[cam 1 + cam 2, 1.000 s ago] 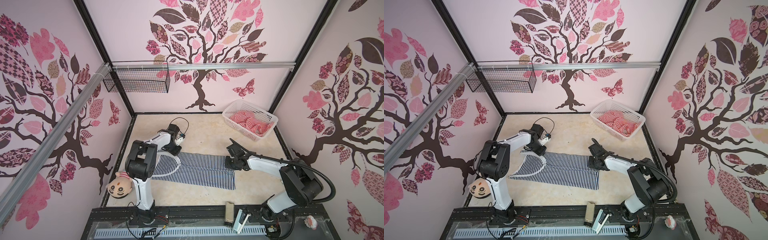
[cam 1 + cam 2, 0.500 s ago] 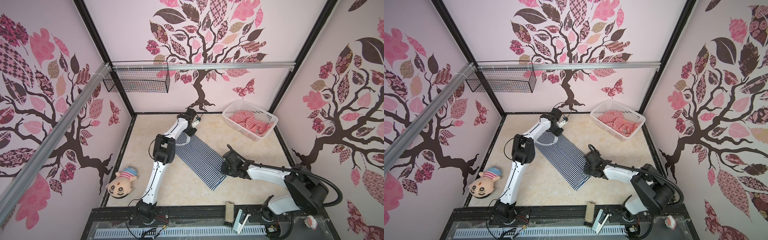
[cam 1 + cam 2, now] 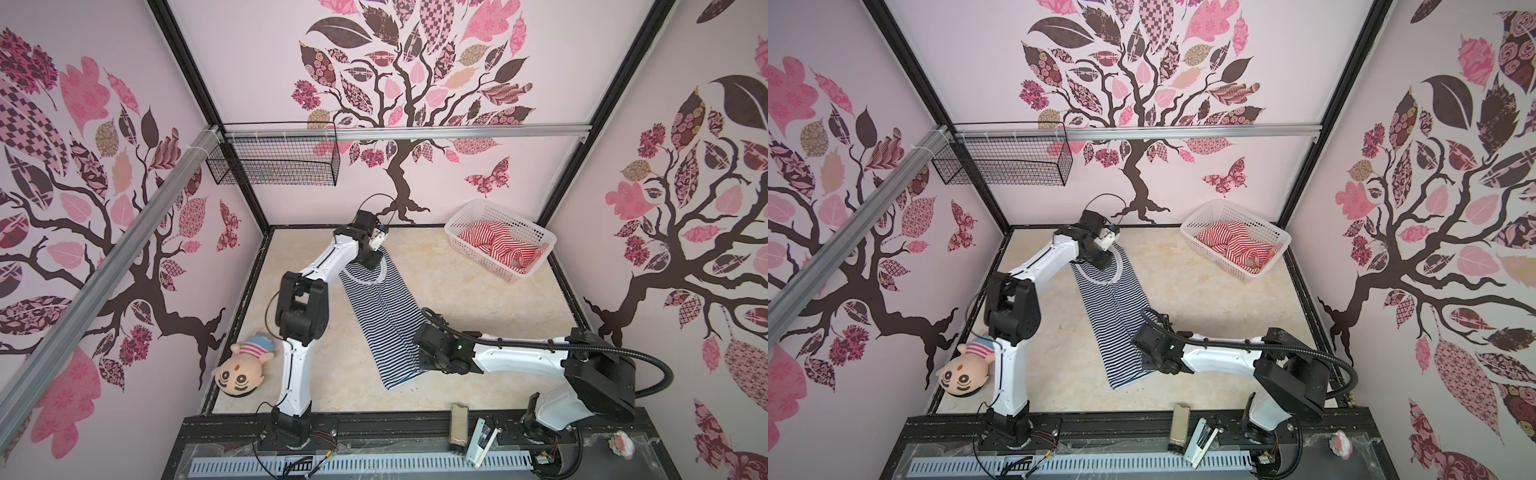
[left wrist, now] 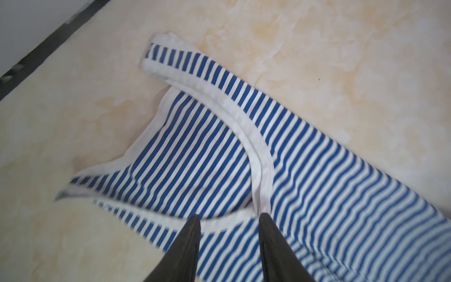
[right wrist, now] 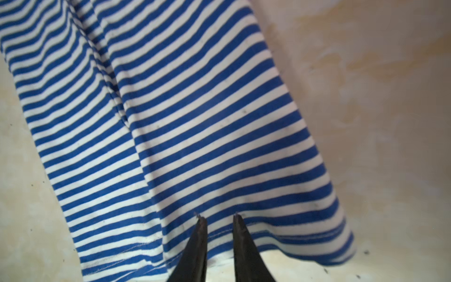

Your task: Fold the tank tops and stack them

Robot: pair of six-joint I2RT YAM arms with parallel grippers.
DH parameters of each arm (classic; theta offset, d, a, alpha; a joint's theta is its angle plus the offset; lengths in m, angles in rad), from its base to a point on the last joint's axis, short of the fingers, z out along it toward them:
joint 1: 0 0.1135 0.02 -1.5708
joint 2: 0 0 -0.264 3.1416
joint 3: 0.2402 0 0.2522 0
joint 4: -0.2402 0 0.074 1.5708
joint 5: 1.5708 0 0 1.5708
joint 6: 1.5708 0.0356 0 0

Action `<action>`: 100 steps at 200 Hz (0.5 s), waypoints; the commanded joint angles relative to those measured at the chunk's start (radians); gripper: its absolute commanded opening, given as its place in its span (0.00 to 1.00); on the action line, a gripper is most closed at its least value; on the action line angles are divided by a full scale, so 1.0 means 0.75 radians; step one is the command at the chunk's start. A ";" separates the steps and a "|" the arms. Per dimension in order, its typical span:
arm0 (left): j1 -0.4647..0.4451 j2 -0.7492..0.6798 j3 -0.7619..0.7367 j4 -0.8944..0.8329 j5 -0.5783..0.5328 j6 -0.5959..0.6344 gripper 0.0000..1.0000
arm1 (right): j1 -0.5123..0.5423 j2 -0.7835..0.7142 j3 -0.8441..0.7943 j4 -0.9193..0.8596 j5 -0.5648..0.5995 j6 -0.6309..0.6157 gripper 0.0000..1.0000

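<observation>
Surface (image 3: 478, 299) is pale, like stone. I see the navy striped tank top (image 3: 386, 307) lying long and flat, slanting across its middle. The white basket (image 3: 478, 255) in the far right corner holds the red striped tank top (image 3: 494, 241). My left pincer (image 4: 228, 216) is spread over the neck trim. My right pincer (image 5: 217, 216) sits at the hem with its tips a little apart. I cannot tell if it pinches.
</observation>
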 commanded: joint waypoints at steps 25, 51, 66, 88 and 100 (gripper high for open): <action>0.014 -0.263 -0.472 0.095 0.032 0.041 0.43 | -0.094 -0.015 0.044 -0.040 0.075 -0.077 0.21; 0.024 -0.323 -0.645 0.135 0.039 0.037 0.42 | -0.156 0.012 0.020 0.018 0.040 -0.127 0.19; 0.024 -0.325 -0.702 0.152 0.051 0.027 0.42 | -0.178 0.030 0.012 0.038 0.046 -0.150 0.18; 0.024 -0.299 -0.748 0.166 0.072 0.009 0.42 | -0.188 0.061 0.010 0.044 0.035 -0.159 0.18; 0.023 -0.273 -0.756 0.165 0.078 0.005 0.42 | -0.189 0.076 -0.003 0.055 0.022 -0.151 0.18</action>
